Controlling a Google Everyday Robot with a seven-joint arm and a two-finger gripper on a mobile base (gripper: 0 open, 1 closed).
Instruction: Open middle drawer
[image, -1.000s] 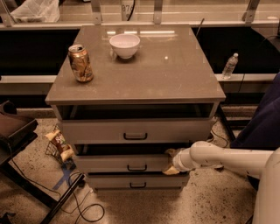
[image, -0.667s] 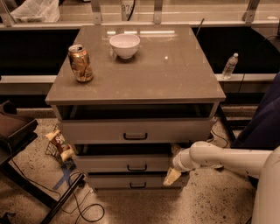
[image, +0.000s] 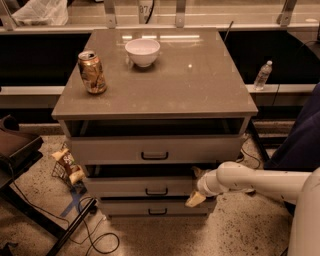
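The middle drawer (image: 120, 187) is the centre one of three grey fronts, with a dark gap above it and its small dark handle (image: 156, 191) at mid-front. The gripper (image: 195, 186) is at the drawer's right end, at 3 o'clock from the handle. Its jaws are spread wide: one finger is by the front's top edge at 12 o'clock, and the pale-tipped finger is by the bottom edge at 6 o'clock. Whether they touch the front cannot be told.

A dark chair (image: 15, 145) stands at the far left. A crumpled snack bag (image: 67, 166) lies in a black wire basket at 9 o'clock from the drawer, with black cables (image: 102, 240) near it. On the brown-grey surface (image: 200, 90) a dented can (image: 92, 72) stands upright toward 9 o'clock and a white bowl (image: 143, 51) toward 12 o'clock, well apart. A clear plastic bottle (image: 262, 75) stands on a ledge at 3 o'clock from the surface.

The white arm (image: 260, 180) reaches in from the right edge, nearly level, with its wrist bent toward the drawer's right end.
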